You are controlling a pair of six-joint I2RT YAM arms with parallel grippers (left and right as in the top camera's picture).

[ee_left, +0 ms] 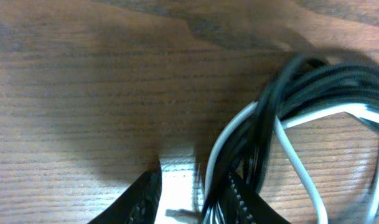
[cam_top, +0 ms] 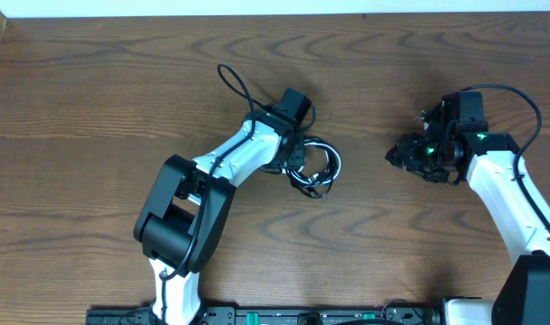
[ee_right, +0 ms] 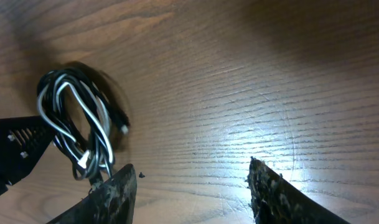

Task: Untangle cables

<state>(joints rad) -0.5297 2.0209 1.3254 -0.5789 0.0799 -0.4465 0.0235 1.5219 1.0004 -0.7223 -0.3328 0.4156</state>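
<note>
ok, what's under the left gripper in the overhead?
The coiled black and white cables, lying on the table; only the loops and plug ends sticking out past it show. The left gripper covers the rest.

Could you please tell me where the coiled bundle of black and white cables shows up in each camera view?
Overhead: the cable bundle lies near the centre, just right of the left gripper.
Left wrist: the cable bundle fills the right half and runs down to the jaws at the bottom edge.
Right wrist: the cable bundle sits at the left side.
Shared landmark: the left gripper, beside the bundle in every view.
</note>
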